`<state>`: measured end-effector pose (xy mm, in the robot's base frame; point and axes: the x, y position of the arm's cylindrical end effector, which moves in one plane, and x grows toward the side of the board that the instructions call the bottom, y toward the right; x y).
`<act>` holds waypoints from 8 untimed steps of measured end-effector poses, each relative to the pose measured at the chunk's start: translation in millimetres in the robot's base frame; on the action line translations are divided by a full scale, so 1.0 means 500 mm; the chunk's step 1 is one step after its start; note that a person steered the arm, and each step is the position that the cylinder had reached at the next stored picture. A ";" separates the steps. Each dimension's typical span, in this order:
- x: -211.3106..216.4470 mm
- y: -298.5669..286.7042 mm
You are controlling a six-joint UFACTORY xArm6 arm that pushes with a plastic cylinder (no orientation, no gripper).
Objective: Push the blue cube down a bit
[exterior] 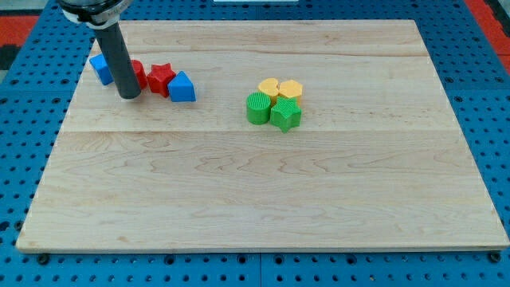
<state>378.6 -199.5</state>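
Observation:
The blue cube sits at the view's upper left of the wooden board, partly hidden behind my dark rod. My tip rests on the board just below and right of the blue cube, in front of a red block that the rod partly covers. A red star-shaped block lies right of it, and a second blue block with a sloped top touches the star's right side.
A tight cluster sits near the board's middle top: two yellow blocks above a green ribbed block and a green star-like block. The wooden board lies on a blue pegboard.

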 end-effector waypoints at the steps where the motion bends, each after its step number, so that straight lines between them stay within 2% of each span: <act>1: 0.014 -0.111; 2: 0.008 -0.209; 3: 0.002 -0.211; 5: -0.217 -0.210; 6: -0.253 -0.172; 7: -0.253 -0.044; 8: -0.219 -0.043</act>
<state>269.3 -220.8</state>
